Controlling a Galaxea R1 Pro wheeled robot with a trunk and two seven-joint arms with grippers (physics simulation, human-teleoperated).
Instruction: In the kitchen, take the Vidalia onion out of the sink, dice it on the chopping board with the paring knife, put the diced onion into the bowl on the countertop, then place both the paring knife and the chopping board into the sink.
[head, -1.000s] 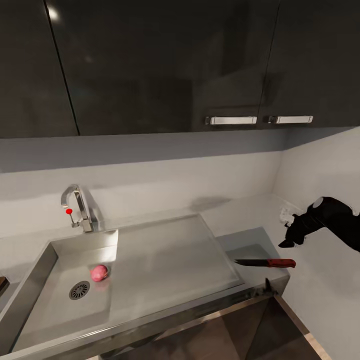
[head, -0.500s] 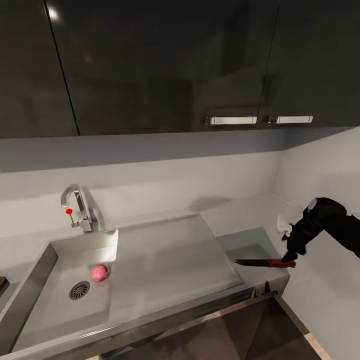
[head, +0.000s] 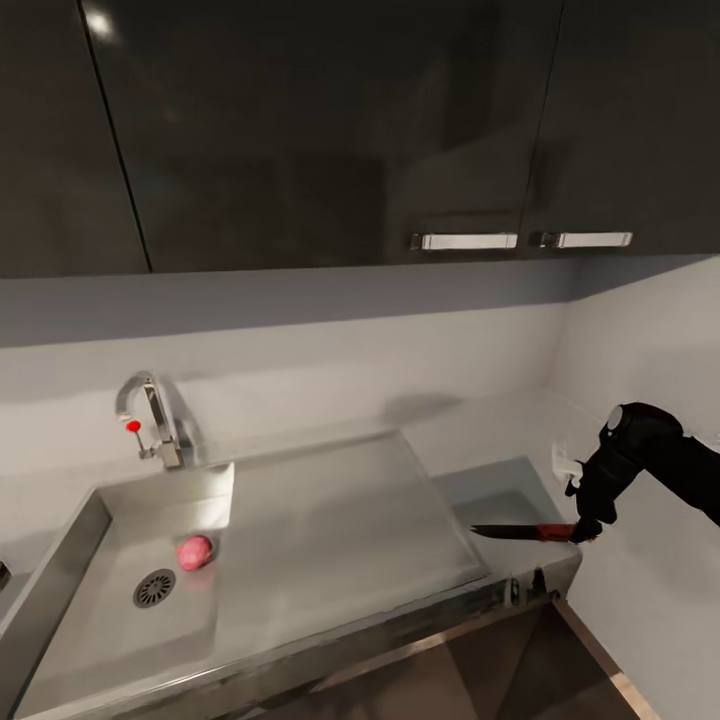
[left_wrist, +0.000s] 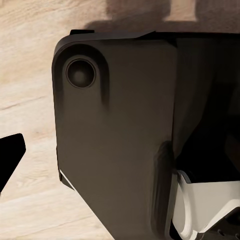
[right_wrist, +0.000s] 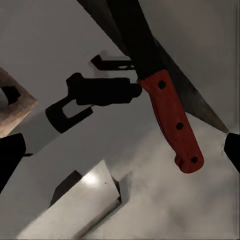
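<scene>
On the grey countertop (head: 505, 480) just right of the sink (head: 330, 520), the paring knife (head: 525, 532) lies flat, its dark blade pointing toward the sink's drainboard and its orange-red handle toward the side wall. The right gripper (head: 585, 532) hangs at the handle end of the knife, its black arm reaching in from the right. In the right wrist view the red handle with three dark rivets (right_wrist: 175, 125) lies between the two dark fingertips (right_wrist: 10, 160) at the picture's edges; the jaws are spread wide and touch nothing. In that same view a patch of brown wood shows beside the knife.

Inside the sink's deeper basin, the pinkish Vidalia onion (head: 195, 552) rests just beside the round drain (head: 155, 588), on the side toward the drainboard. The chrome tap (head: 150, 418) with its red knob stands at the sink's back rim, behind the onion. Above the sink hang glossy dark cabinets (head: 330, 130) with two pale bar handles.

The left wrist view shows a dark robot body panel (left_wrist: 115, 135) over a light wood floor (left_wrist: 30, 65), with one black fingertip of the left gripper (left_wrist: 10, 155) at the edge; whether its jaws are open or closed I cannot tell.
</scene>
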